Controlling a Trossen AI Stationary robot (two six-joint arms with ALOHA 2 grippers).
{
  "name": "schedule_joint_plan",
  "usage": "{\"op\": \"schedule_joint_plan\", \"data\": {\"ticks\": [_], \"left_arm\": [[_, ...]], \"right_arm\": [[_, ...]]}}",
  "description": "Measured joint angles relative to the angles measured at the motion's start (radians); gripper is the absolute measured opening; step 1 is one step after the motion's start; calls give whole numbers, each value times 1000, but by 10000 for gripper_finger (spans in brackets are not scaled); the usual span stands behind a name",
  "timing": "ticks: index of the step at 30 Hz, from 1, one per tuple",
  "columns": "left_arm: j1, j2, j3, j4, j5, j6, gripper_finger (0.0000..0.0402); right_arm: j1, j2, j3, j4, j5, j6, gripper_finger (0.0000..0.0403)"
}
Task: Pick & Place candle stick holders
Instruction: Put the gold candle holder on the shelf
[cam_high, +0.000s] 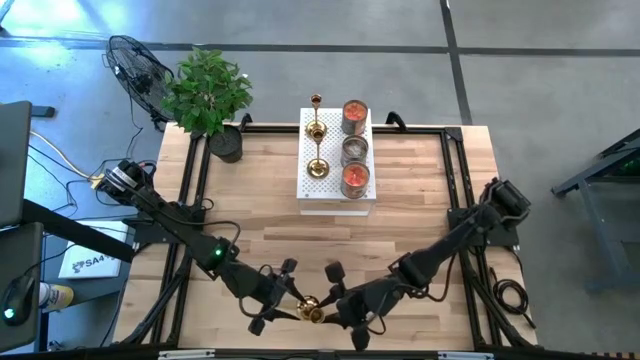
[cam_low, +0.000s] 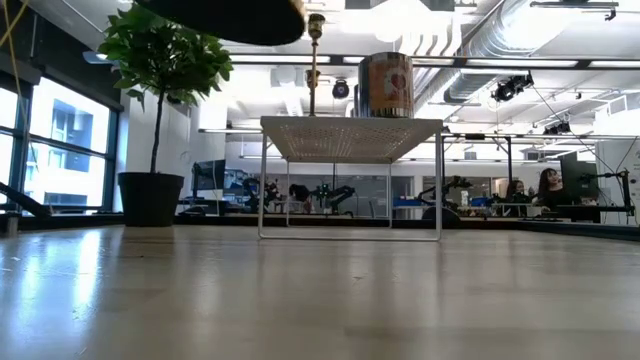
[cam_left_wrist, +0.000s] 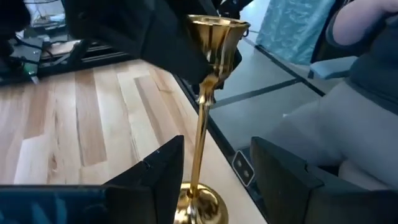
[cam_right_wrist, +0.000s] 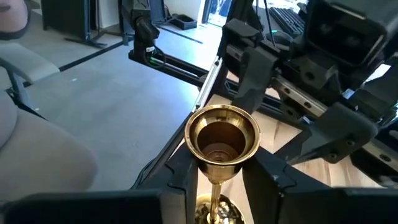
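Note:
One gold candle stick holder hangs above the table's near edge, between my two grippers. My left gripper is part open around its round base. My right gripper is shut just under its cup. Two more candle stick holders stand upright on their bases on the white perforated block at the far middle. In the low view the held holder's base shows at the top edge. My left gripper has the holder's flared base between its two fingers, coming nearly level from the table's left. One finger hides the base's edge. The stem rises from the base, and the holder is lifted clear of the table. My right gripper pinches the holder just below the cup, at the top of the stem. It comes nearly level from the table's right, fingers across the stem. In its own wrist view the cup hides the place of contact. The holder stands roughly upright.
Three cans stand in a row on the white block beside the two holders. A potted plant sits at the far left corner, with a fan beyond it. A person sits just off the table's near edge.

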Motion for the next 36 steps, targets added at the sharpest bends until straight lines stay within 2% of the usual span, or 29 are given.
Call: {"op": "schedule_joint_plan", "data": {"ticks": [5,10,18,26,30,35,36], "left_arm": [[0,11,0,34,4,12,182],[21,48,0,68,-41,37,182],[81,83,-1,102,31,24,182],[85,83,-1,94,40,4,176],[85,83,-1,78,43,4,133],[84,82,-1,67,51,70,27],[84,82,-1,64,53,87,17]], "right_arm": [[-26,0,1,0,-30,0,86],[-53,0,1,2,-75,0,86],[-65,0,1,1,-78,0,86],[-65,0,1,-16,-86,0,86],[-64,0,1,-23,-84,0,86],[-65,0,1,-32,-79,0,86],[-65,0,1,-34,-80,0,86]]}}
